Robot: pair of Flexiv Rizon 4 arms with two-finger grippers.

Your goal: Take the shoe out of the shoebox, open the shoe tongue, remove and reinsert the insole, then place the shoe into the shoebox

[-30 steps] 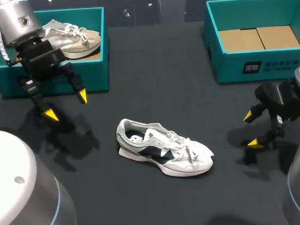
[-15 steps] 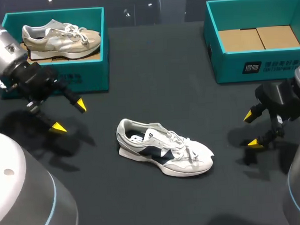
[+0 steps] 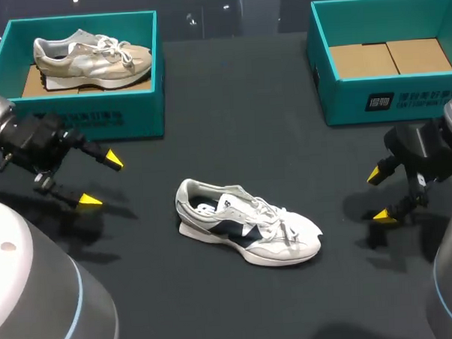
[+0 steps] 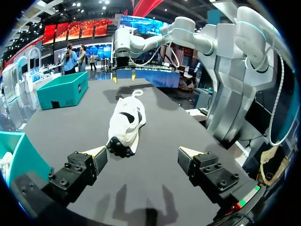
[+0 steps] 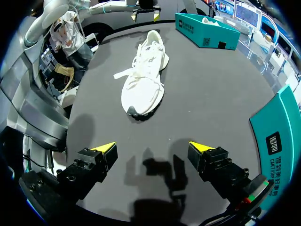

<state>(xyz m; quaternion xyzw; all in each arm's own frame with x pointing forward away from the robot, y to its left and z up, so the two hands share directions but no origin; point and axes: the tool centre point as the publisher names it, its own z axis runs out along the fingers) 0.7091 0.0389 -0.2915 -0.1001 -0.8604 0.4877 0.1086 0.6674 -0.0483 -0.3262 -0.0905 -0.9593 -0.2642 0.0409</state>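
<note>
Two teal cardboard shoeboxes sit at the far corners of the black-clothed table (image 3: 232, 132). The left shoebox (image 3: 134, 117) holds a beige suede-and-mesh sneaker (image 3: 94, 59) sitting sole down. The right shoebox (image 3: 388, 102) shows only its brown cardboard floor.

The white-and-navy laced sneaker (image 3: 247, 230) lies outside both boxes on the cloth near the table's middle, sole down. Its heel points toward the left arm and its toe toward the right arm. Something pale shows inside its opening, perhaps the insole, though the view is too coarse to be sure.

The left gripper (image 3: 100, 180) hangs low over the cloth in front of the left shoebox, well apart from the sneaker (image 4: 126, 125), with its jaws spread wide around nothing. The right gripper (image 3: 379, 196) hovers near the table's right edge, in front of the right shoebox. Its jaws are also wide and hold nothing, and the sneaker (image 5: 145, 82) lies ahead of it.
</note>
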